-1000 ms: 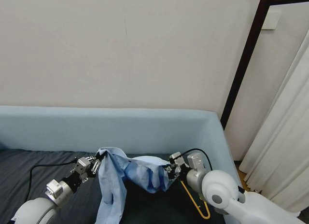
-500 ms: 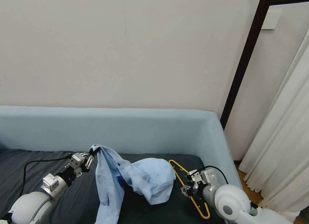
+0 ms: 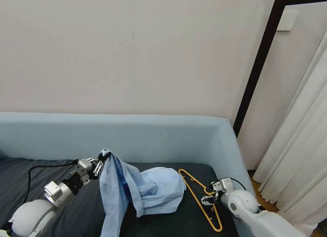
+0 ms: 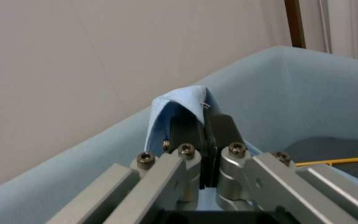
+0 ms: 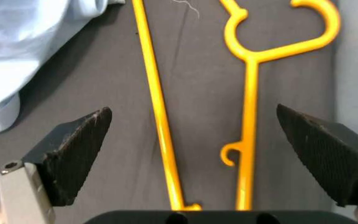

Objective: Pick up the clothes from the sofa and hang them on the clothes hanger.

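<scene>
A light blue shirt (image 3: 138, 191) hangs from my left gripper (image 3: 100, 160), which is shut on its collar and holds it above the dark sofa seat; the rest of the cloth trails down and bunches on the cushion. In the left wrist view the collar (image 4: 179, 100) folds over the shut fingertips. A yellow hanger (image 3: 199, 196) lies flat on the seat near the sofa's right end. My right gripper (image 3: 210, 192) hovers just over it, open, with both hanger bars (image 5: 157, 102) between the spread fingers (image 5: 73, 149).
The pale blue sofa back (image 3: 153, 135) runs behind the seat, its right arm (image 3: 230, 150) close to the right gripper. A dark pole (image 3: 258, 63) and white curtain (image 3: 301, 145) stand to the right. A black cable (image 3: 46, 168) trails from the left arm.
The right gripper let go of the shirt, moved right and now sits over the hanger, open. The left gripper stayed shut on the collar and the freed shirt end dropped onto the seat.
</scene>
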{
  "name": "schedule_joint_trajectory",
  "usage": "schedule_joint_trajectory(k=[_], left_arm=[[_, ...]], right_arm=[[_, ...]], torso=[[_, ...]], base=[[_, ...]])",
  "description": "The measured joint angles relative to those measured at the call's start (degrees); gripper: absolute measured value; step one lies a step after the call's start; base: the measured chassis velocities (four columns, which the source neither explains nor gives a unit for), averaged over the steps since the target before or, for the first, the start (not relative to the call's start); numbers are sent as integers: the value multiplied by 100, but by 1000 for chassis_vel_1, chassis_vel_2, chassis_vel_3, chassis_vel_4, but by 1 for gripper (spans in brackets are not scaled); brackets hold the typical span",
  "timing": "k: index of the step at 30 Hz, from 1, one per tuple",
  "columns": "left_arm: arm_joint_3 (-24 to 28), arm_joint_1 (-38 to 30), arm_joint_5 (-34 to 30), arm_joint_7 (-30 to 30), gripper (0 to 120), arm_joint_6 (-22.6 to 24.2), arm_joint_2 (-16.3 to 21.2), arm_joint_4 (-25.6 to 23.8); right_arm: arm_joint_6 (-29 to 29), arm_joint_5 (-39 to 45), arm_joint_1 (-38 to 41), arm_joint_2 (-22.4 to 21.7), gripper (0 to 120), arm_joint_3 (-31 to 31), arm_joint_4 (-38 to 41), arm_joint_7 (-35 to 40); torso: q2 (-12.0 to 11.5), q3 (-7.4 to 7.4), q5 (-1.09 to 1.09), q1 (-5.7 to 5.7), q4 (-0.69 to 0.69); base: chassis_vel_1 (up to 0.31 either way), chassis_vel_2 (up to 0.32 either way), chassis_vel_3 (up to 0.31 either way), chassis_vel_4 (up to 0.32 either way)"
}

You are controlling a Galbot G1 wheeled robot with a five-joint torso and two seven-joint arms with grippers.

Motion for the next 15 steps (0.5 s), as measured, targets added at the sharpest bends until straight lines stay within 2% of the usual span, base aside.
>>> schedule_joint_trajectory(k=[5,12,15], left_arm=[[-42,14,3,-2,0,-6,45,-15],[-82,34,3,-16,0,-28,46,-17],[-81,14,0,-25,0,-30,26,-9]], right_arm=[[-18,-304,165,363,100,104,-600,-108],[-30,-512,369,635,97,301,-1260,-290],[-31,-796,420,734,85,407,-1601,-403]], torso=[[0,0,-1,0,0],[0,0,-1,0,0],[0,0,-1,0,-1]], base=[[0,0,0,0],[0,0,0,0],[0,0,0,0]])
